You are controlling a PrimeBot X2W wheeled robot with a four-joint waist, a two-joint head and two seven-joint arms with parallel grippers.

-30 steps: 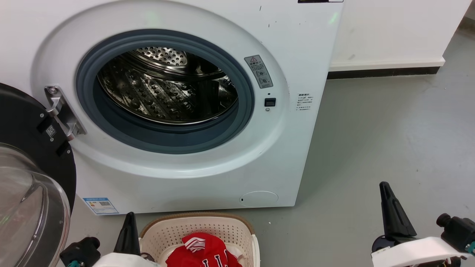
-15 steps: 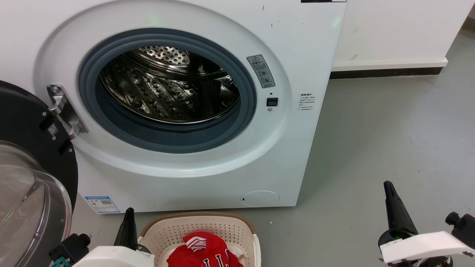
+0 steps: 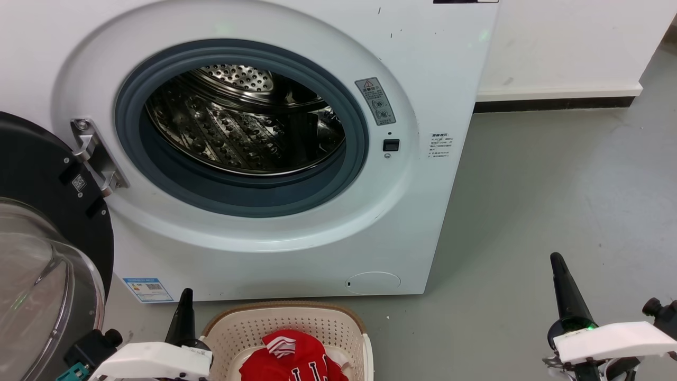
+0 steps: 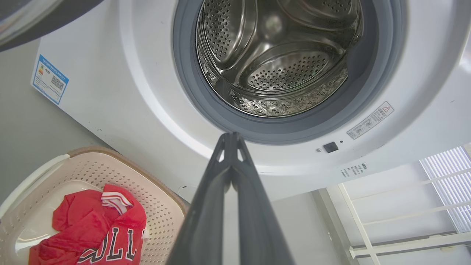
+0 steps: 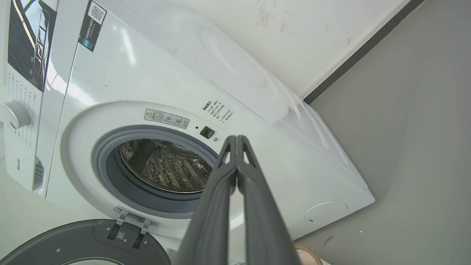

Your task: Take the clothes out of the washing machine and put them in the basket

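The white washing machine [image 3: 296, 254] stands before me, its door [image 3: 31, 222] swung open to the left. Its steel drum [image 3: 243, 127] shows bare metal, no clothes in the part I see. The cream basket [image 3: 248, 330] sits on the floor below the porthole, holding the clothes [image 3: 296, 357], a red jersey with striped trim and lettering. My left gripper [image 3: 185, 293] is shut and empty, just left of the basket. My right gripper [image 3: 556, 257] is shut and empty over the floor at the right. In the left wrist view the left gripper [image 4: 231, 135] points at the porthole rim, the jersey [image 4: 95, 232] at lower left.
Grey floor [image 3: 555, 185] stretches to the right of the machine, up to a white wall with a dark skirting [image 3: 550, 103]. The open glass door takes up the lower left. In the right wrist view my right gripper [image 5: 235, 138] points at the washing machine front [image 5: 257, 154].
The whole head view has shifted slightly right, so the camera moved. Both forearms have moved a little higher in the picture. Both grippers stay shut.
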